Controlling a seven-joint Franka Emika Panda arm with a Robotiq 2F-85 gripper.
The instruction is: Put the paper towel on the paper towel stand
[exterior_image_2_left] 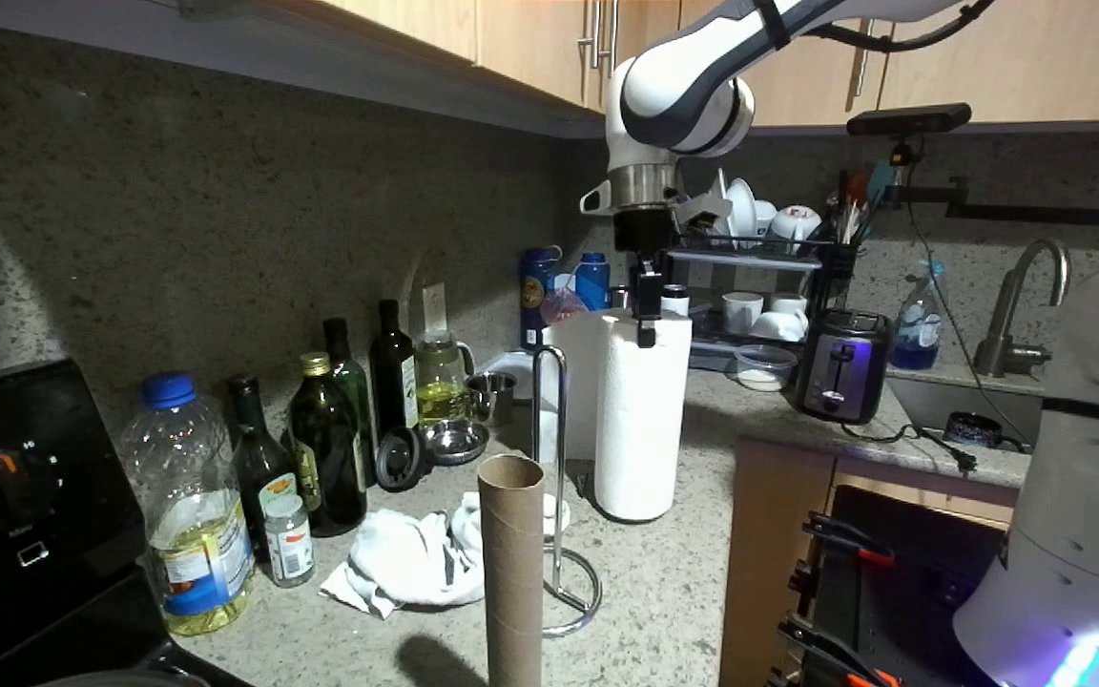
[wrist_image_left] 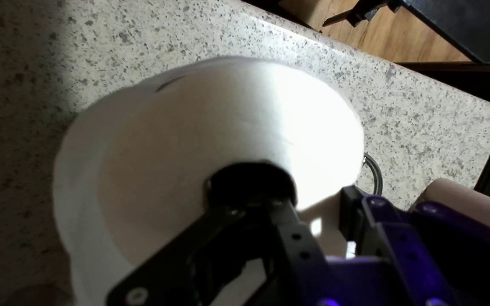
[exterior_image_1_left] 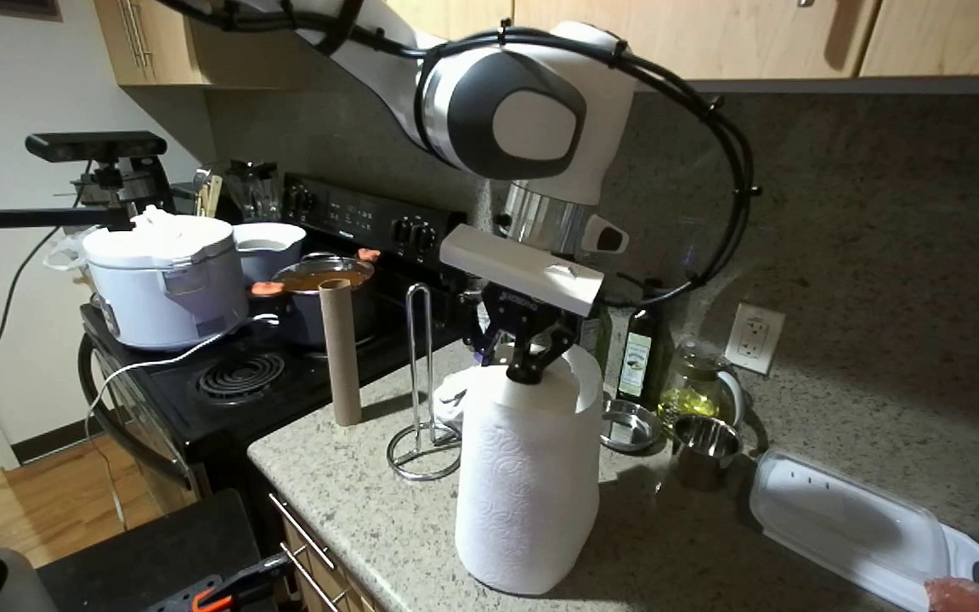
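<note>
One step in hand, to judge by the pose: securing the paper towel before any lift. Upright on the counter, base apparently down, near the paper towel stand but not yet on it. Clamped at the top rim by the gripper — with one finger down in the core and the outer finger against the side facing the stand. Pinched through one side of the wall only, so at some risk of tilting once raised.

Next, most likely: lift straight up, high enough to bring the base over the stand's wire loop; carry across without brushing the cardboard tube beyond it; line up core and loop, then lower and let go. Watch the loose sheet hanging away from the roll — liable to snag on the way. Mind, too, that inner finger: bound to share the core with the wire during lowering, so perhaps best withdrawn early, with a nudge to finish.
</note>
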